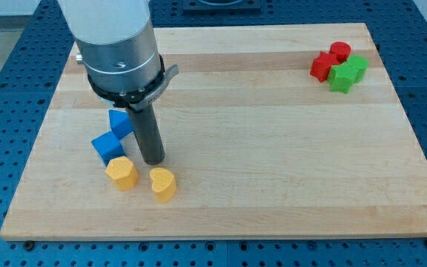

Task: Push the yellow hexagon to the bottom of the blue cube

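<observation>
Looking from the view's left, I see the blue cube (107, 147) near the board's lower-left area, with a second blue block (119, 122), shape unclear, just above it and partly behind the rod. The yellow hexagon (121, 173) sits right below the cube, touching or nearly so, a little toward the right, so the job looks almost finished; at most a small nudge leftward remains. The rod stands upright under the arm's grey body, and my tip (153, 161) rests on the wooden board (273, 148) just right of the cube, above the gap between the hexagon and a yellow heart-like block (163, 184). It has no fingers to open or close. Far right, near the top, two red blocks (329, 61) huddle against two green blocks (347, 73)
</observation>
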`<action>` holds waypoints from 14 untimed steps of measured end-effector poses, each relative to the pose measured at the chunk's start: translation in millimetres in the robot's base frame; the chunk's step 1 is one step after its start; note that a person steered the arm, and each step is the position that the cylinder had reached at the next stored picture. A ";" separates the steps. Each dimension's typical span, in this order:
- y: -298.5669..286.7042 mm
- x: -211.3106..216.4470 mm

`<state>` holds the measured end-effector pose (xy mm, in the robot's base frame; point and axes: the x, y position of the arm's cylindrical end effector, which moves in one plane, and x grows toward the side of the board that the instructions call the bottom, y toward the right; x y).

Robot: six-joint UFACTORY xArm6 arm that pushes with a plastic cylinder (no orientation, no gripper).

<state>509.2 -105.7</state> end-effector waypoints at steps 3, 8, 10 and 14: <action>-7.8 6.9; -10.5 22.3; -18.7 22.3; -18.5 19.1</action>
<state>528.3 -124.2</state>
